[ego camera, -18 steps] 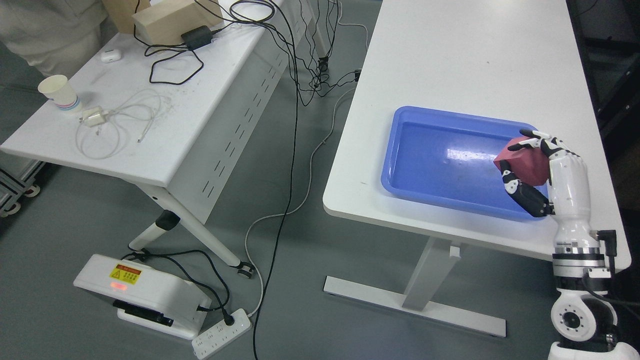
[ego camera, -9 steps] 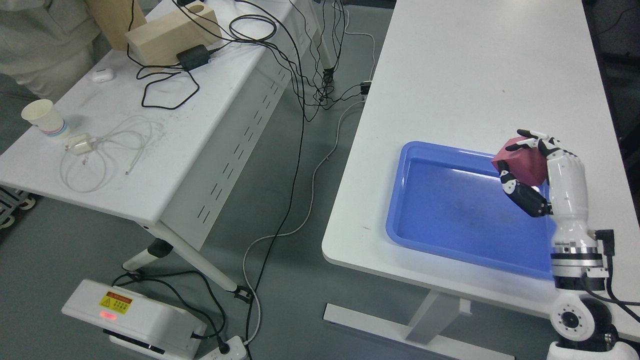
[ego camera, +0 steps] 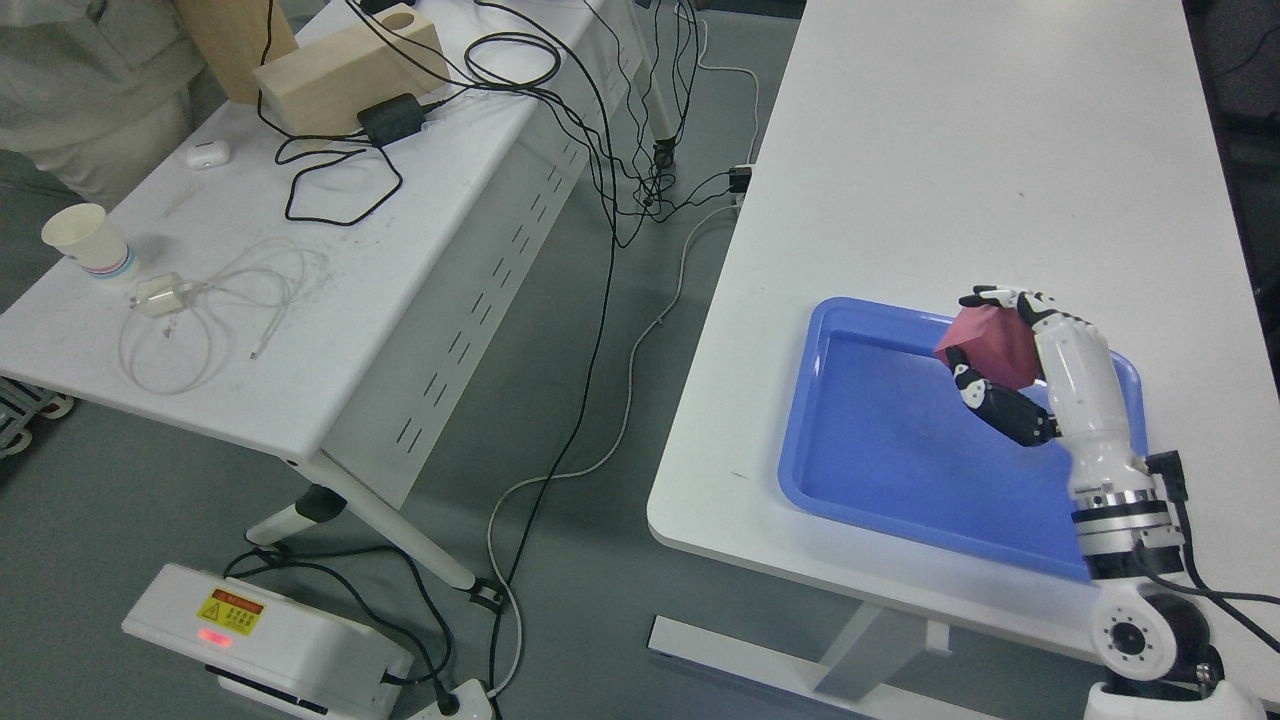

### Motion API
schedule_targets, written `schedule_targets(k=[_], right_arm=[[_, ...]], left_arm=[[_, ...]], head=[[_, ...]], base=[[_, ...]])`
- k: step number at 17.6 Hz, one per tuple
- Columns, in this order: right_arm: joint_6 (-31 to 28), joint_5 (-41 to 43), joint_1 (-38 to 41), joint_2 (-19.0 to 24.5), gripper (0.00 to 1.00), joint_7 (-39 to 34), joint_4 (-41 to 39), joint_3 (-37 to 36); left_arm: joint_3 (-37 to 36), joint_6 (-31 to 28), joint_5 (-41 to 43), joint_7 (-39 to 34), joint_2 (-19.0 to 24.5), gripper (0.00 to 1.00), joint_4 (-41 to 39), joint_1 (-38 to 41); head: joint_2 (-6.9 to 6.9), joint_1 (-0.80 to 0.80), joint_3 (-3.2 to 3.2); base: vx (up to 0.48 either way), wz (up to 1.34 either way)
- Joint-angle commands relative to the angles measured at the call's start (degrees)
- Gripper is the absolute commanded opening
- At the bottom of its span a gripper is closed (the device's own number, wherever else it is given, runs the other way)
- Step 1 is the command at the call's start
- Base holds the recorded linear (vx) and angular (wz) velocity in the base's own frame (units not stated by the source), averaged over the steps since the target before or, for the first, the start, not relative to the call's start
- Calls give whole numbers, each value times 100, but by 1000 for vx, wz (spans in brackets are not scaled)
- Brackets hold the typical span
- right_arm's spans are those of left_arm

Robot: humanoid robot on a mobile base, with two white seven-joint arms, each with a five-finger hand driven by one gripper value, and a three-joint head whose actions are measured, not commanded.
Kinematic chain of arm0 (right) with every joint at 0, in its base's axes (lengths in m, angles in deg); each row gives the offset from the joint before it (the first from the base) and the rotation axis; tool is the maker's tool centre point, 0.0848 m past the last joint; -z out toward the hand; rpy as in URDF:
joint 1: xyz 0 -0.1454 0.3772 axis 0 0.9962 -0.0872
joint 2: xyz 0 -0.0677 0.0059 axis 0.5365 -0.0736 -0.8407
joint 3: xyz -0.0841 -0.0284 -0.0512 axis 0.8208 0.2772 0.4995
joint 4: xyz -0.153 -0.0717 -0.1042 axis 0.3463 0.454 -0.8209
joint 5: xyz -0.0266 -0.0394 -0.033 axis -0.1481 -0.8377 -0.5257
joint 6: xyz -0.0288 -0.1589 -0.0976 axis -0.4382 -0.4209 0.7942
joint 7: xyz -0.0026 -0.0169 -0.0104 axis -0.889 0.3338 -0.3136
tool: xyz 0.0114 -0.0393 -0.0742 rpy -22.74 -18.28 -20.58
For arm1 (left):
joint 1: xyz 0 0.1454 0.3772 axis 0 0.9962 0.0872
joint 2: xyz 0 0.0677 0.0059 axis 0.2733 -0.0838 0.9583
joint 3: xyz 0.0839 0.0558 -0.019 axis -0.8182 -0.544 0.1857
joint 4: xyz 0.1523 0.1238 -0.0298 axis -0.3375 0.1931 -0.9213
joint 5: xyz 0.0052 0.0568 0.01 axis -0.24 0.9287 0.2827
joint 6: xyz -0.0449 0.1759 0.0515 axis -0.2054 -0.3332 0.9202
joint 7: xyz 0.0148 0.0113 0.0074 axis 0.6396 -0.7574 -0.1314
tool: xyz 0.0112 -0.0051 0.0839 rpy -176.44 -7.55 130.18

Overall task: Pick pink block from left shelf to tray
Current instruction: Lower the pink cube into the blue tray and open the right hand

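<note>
One pink block [ego camera: 985, 345] | clasped by right robot hand [ego camera: 1000, 360] | over one tray [ego camera: 880, 460]

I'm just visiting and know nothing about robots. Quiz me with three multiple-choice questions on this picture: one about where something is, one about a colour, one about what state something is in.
1. Where is the pink block?
A. Lying on the floor
B. In the right hand, over the tray
C. On the left table beside the paper cup

2. What colour is the tray?
A. Blue
B. Green
C. Yellow

3. What state is the right hand in?
A. Spread flat and empty
B. Out of view
C. Closed around the block

Answers:
1. B, since the fingers wrap the block above the tray's far right part.
2. A, since its rim and floor are plainly blue on the white table.
3. C, since fingers curl over the block's top and the thumb presses from below.
</note>
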Motion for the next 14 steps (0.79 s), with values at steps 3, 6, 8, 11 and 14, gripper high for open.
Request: schedule_targets(k=[3, 6, 8, 11, 14], right_arm=[[-101, 78, 176, -100, 60, -710, 205, 129], [-311, 727, 184, -100, 79, -710, 205, 94], [-444, 982, 184, -100, 85, -719, 205, 76], [-654, 1159, 176, -100, 87, -710, 205, 85], [-751, 1893, 149, -100, 88, -675, 205, -125]], left_arm=[[0, 4, 9, 1, 100, 100, -100, -132], [0, 4, 9, 1, 100, 100, -100, -132], [0, 4, 9, 1, 100, 100, -100, -132], [0, 4, 9, 1, 100, 100, -100, -132], [0, 4, 9, 1, 100, 100, -100, -132]], head=[[0, 0, 0], [0, 0, 0], [0, 0, 0], [0, 0, 0], [0, 0, 0]], base=[[0, 0], [0, 0], [0, 0], [0, 0], [0, 0]])
